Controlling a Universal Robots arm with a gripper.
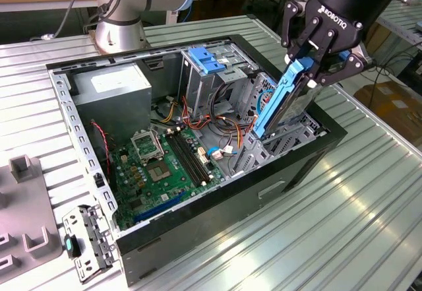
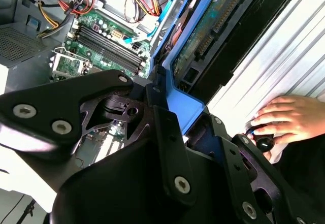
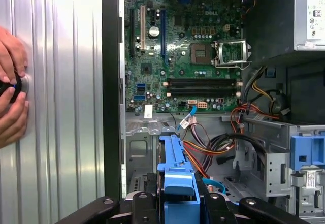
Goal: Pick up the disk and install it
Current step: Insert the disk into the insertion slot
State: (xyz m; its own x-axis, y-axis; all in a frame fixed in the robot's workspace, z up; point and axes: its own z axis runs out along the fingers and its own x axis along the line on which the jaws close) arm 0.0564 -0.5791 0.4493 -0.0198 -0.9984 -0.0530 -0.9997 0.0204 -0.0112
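Now pincer (image 1: 310, 66) grips top end of disk (image 1: 282, 109); disk hangs right below it, long side tilted, top leaning toward exterior view's right; low end just inside metal slot (image 1: 300, 136) of computer case (image 1: 217, 235); case sits on worktop (image 1: 356, 225); person's hand (image 3: 12, 94) rests beside case.
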